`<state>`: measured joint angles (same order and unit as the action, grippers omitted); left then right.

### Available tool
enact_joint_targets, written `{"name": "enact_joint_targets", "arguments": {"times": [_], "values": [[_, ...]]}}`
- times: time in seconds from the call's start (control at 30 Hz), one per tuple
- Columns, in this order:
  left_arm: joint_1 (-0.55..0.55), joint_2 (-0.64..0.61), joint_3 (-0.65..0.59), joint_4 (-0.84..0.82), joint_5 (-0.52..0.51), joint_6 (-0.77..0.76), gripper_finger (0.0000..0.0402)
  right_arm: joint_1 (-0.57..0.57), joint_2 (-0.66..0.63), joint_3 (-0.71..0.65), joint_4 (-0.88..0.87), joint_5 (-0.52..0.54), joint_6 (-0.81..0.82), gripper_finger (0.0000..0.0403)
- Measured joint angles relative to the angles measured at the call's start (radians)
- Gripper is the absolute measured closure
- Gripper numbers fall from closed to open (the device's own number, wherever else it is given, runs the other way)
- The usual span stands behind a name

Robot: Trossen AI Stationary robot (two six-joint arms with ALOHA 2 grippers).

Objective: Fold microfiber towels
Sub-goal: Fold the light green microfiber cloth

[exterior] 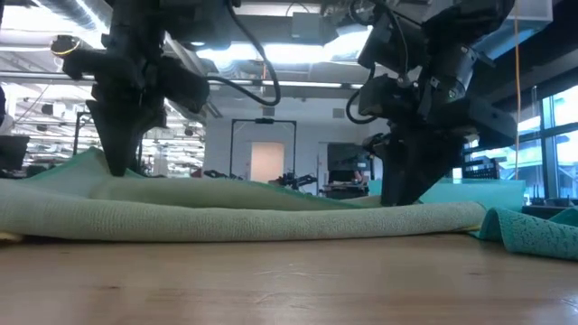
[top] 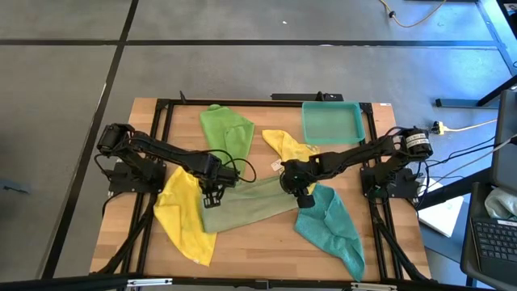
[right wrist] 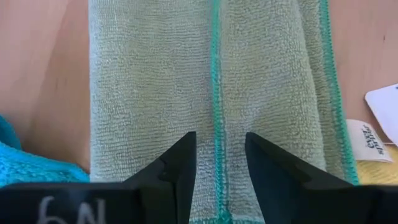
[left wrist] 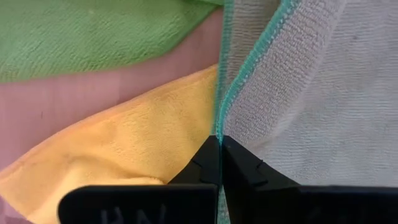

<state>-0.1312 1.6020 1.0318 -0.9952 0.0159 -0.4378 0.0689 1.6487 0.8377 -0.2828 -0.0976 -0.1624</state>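
Pinching olive towel [top: 242, 206] edge mid-bench: left end effector [left wrist: 219, 146] fully closed | right end effector [right wrist: 221, 155] half open astride other end's hem, grip unclear | yellow towel [top: 184, 212] beside it

Right gripper [right wrist: 217, 155] body: pale handwritten marking, reads roughly "6N", at 7 o'clock in the right wrist view. White care tag [right wrist: 364, 140] on yellow towel [right wrist: 376, 171], 4 o'clock: printed words too small to read. Nothing else legible.
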Motion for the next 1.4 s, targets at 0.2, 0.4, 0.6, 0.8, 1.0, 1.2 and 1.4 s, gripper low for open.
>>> {"name": "enact_joint_targets", "arguments": {"times": [0.2, 0.4, 0.6, 0.8, 1.0, 1.2, 1.4], "values": [[0.000, 0.000, 0.000, -0.009, -0.015, -0.015, 0.0401, 0.000, -0.002, 0.000, 0.001, 0.037, -0.003, 0.0263], [0.000, 0.000, 0.000, -0.011, -0.015, -0.031, 0.0401, 0.000, -0.002, 0.000, -0.001, 0.113, -0.001, 0.0269], [0.000, 0.000, 0.000, -0.019, -0.016, -0.033, 0.0401, 0.000, -0.003, 0.000, -0.002, 0.131, -0.001, 0.0331], [0.000, 0.000, 0.000, -0.034, -0.050, -0.032, 0.0401, 0.000, -0.022, 0.032, -0.049, 0.165, 0.004, 0.0392], [0.004, 0.000, 0.000, -0.027, -0.071, -0.027, 0.0401, -0.032, -0.031, 0.105, -0.053, 0.273, -0.051, 0.0394], [0.004, 0.000, 0.000, -0.025, -0.092, -0.031, 0.0387, -0.100, -0.030, 0.108, -0.121, 0.207, -0.052, 0.0367], [0.003, 0.000, 0.000, -0.066, -0.107, -0.101, 0.0349, -0.138, -0.040, 0.109, -0.272, 0.187, 0.057, 0.0278]]}}
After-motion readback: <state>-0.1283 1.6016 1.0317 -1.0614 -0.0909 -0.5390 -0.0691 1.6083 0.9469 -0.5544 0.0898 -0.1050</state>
